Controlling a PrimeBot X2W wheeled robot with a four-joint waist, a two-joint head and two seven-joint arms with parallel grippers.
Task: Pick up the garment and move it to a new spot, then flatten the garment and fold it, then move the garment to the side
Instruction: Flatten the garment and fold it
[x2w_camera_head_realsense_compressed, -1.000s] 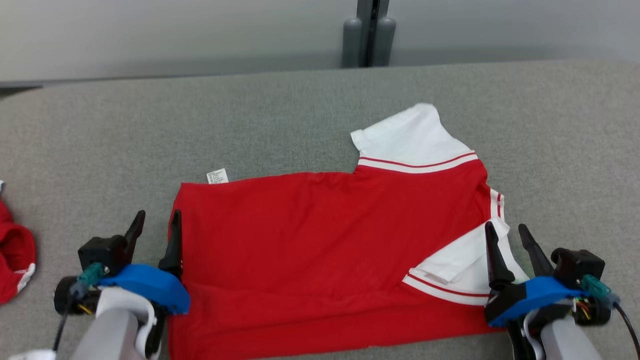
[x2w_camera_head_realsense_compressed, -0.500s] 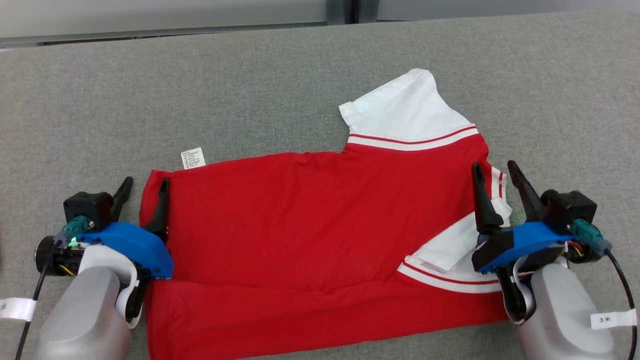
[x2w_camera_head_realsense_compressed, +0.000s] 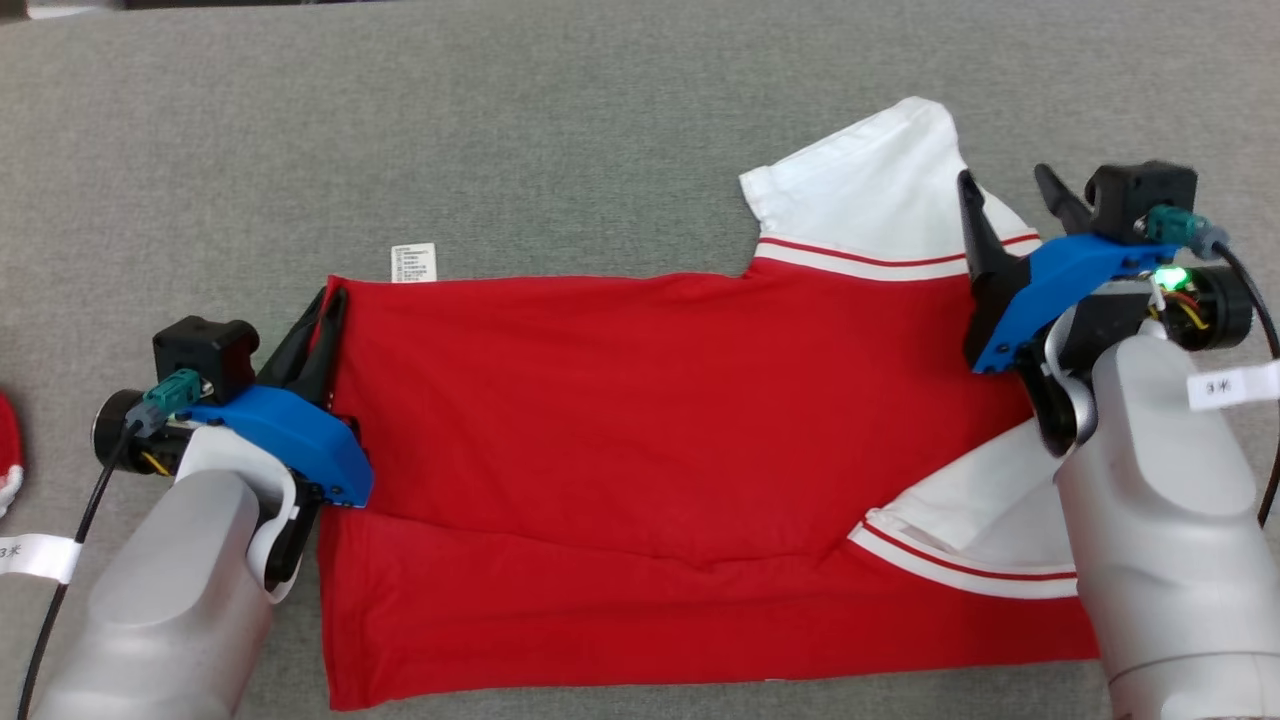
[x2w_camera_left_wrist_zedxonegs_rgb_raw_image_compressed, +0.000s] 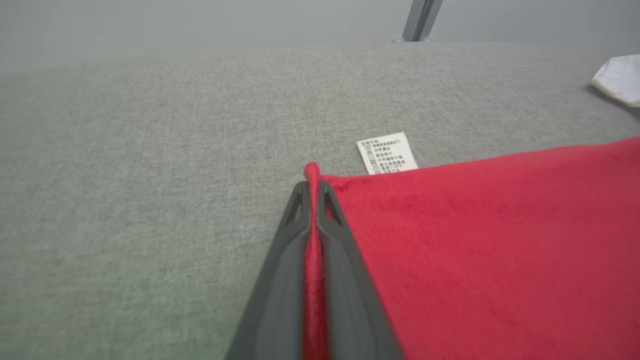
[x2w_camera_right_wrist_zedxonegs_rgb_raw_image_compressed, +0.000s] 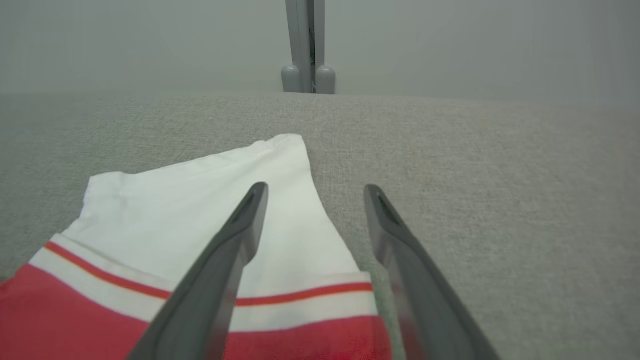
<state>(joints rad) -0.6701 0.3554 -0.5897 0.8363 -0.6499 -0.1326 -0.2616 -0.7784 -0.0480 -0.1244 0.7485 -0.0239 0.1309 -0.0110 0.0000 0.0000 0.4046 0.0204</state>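
The garment (x2w_camera_head_realsense_compressed: 640, 420) is a red shirt with white, red-striped sleeves, lying spread on the grey padded table (x2w_camera_head_realsense_compressed: 600, 120). My left gripper (x2w_camera_head_realsense_compressed: 325, 310) is shut on the garment's far left corner; in the left wrist view red cloth (x2w_camera_left_wrist_zedxonegs_rgb_raw_image_compressed: 312, 250) is pinched between the two fingers of that gripper (x2w_camera_left_wrist_zedxonegs_rgb_raw_image_compressed: 311, 187). A white care label (x2w_camera_head_realsense_compressed: 413, 262) sticks out beside that corner. My right gripper (x2w_camera_head_realsense_compressed: 1008, 190) stands open over the upper white sleeve (x2w_camera_head_realsense_compressed: 880, 190). In the right wrist view that sleeve's (x2w_camera_right_wrist_zedxonegs_rgb_raw_image_compressed: 200, 200) right edge lies between the open fingers of the gripper (x2w_camera_right_wrist_zedxonegs_rgb_raw_image_compressed: 315, 192).
Another red and white cloth (x2w_camera_head_realsense_compressed: 6, 470) shows at the left edge of the table. A grey post (x2w_camera_right_wrist_zedxonegs_rgb_raw_image_compressed: 307, 45) stands behind the table's far edge. The lower white sleeve (x2w_camera_head_realsense_compressed: 980, 520) lies folded over the garment beside my right forearm.
My left gripper has shut on the garment's left corner. My right gripper has moved forward from the lower sleeve to the upper sleeve, still open. The head camera has tilted down.
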